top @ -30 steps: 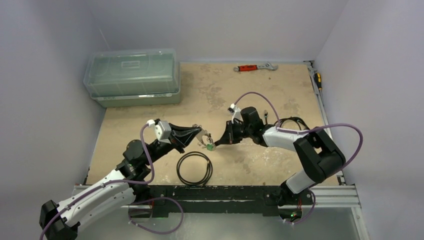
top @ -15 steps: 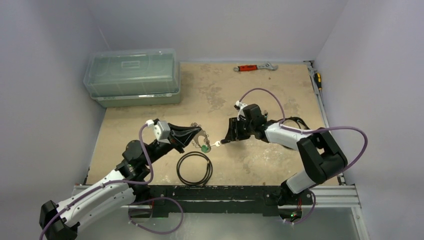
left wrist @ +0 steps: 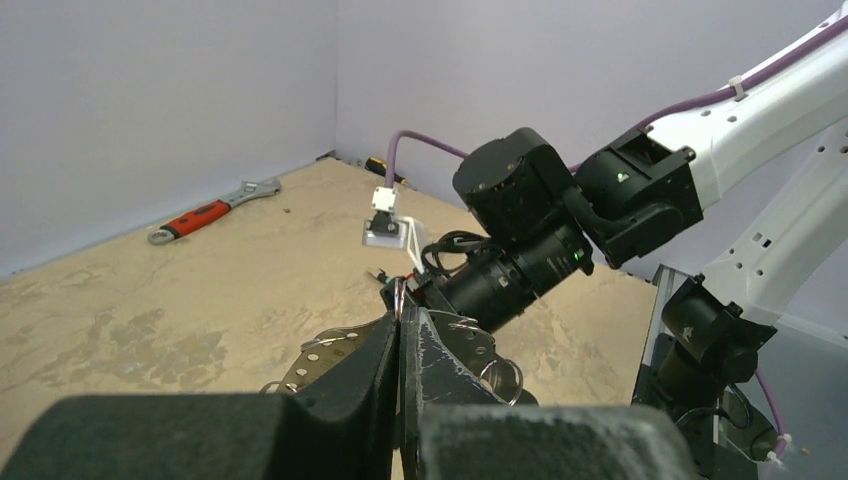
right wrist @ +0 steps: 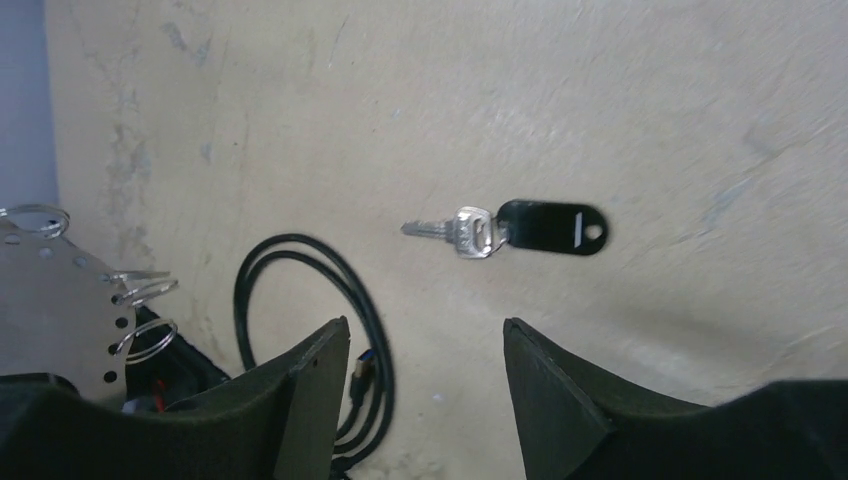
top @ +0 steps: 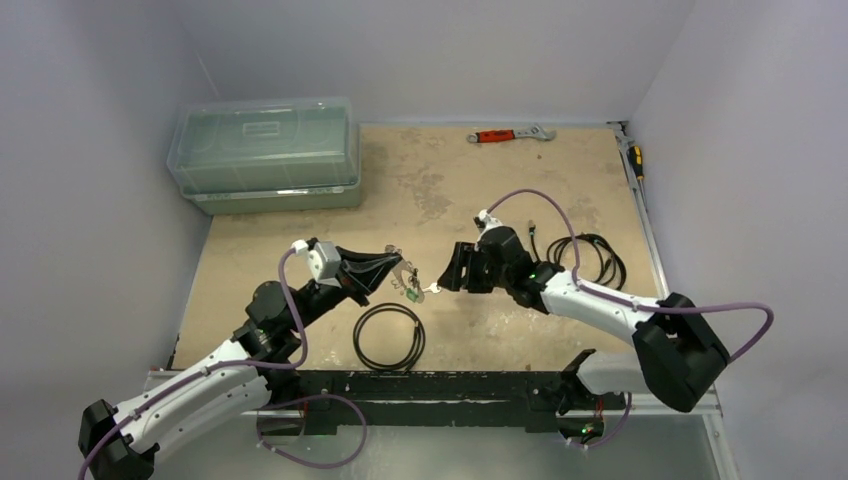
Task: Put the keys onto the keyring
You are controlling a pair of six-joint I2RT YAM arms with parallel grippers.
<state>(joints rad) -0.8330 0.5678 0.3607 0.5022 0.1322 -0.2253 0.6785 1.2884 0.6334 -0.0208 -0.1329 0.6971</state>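
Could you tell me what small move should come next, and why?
Probably lower the right gripper onto the key and close: its jaws stand open, the key lies loose on the table just ahead, and the left gripper is shut on the keyring plate.

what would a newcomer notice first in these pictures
Mid-table, the left gripper seems shut on a silvery perforated plate hung with small wire rings, and the right gripper faces it, open and empty. Under those open jaws a small silver key with a black tag lies flat on the tan table, near a black cable coil.
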